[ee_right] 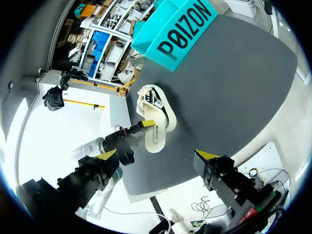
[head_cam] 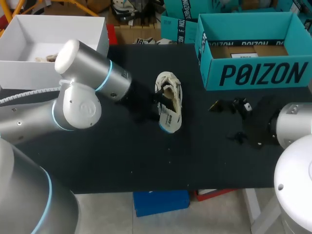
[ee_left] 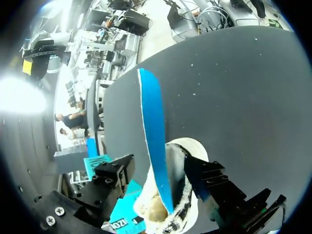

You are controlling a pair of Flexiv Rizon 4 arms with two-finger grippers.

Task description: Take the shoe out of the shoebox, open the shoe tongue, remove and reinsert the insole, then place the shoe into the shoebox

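Beside the open teal cardboard shoebox (head_cam: 258, 73) (ee_right: 183, 31), on its left and a little nearer to me, a white shoe with fluffy cream lining (head_cam: 170, 105) (ee_left: 161, 214) (ee_right: 156, 114) lies on the black table (head_cam: 122, 161) (ee_left: 234, 87) (ee_right: 229, 83). The shoe is out of the shoebox and does not touch it. Its open top faces up. My left gripper (head_cam: 153, 97) (ee_left: 158, 163) (ee_right: 141, 127) is right against the shoe, on the side far from the shoebox. Seen from the left wrist, the shoe's fluffy opening sits just under this gripper. A long, thin blue insole (ee_left: 153, 126) stands up out of the opening, with its lower end down in the lining and its upper end ahead of the gripper. The left gripper is not squeezing the shoe or the insole, only opening around them. My right gripper (head_cam: 234, 121) (ee_right: 157, 154) is in front of the shoebox, on the side nearer to me, and it is apart from the shoe. It is spread wide with nothing in it. From the right wrist, the shoe lies ahead of this gripper and the shoebox is farther on, past the shoe. A flat brown card (head_cam: 234, 49) lies on the bottom inside the shoebox.
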